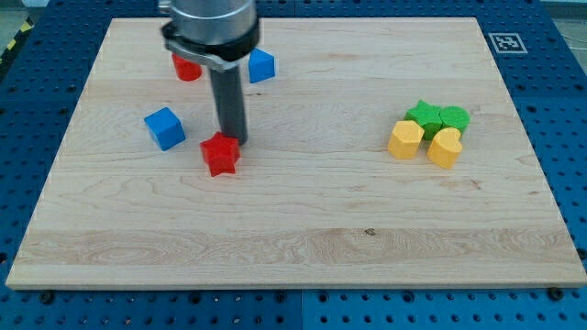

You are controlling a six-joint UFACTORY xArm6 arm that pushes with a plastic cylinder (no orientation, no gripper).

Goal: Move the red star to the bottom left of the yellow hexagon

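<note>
Altogether, one wooden board (303, 234) carries eight small blocks: two blue, two red, two yellow and a green pair. Largest after the board is the arm's dark rod, coming down from the top edge; my tip (233, 140) sits at the upper right side of the red star (220, 153), touching it or just beside it. No gripper is fitted, so nothing opens or closes.

The blue cube (165, 127) lies near the left edge, and a second blue block (261, 65) sits near the top edge. A red block (186, 67), partly hidden by the arm, lies near the top left corner.

Toward the right edge, the yellow hexagon (404, 139) and a yellow heart-like block (445, 147) touch the two green blocks (438, 117).

The red star is bright red, with short blunt points, lying flat, left of the board's middle and well apart from the hexagon.
</note>
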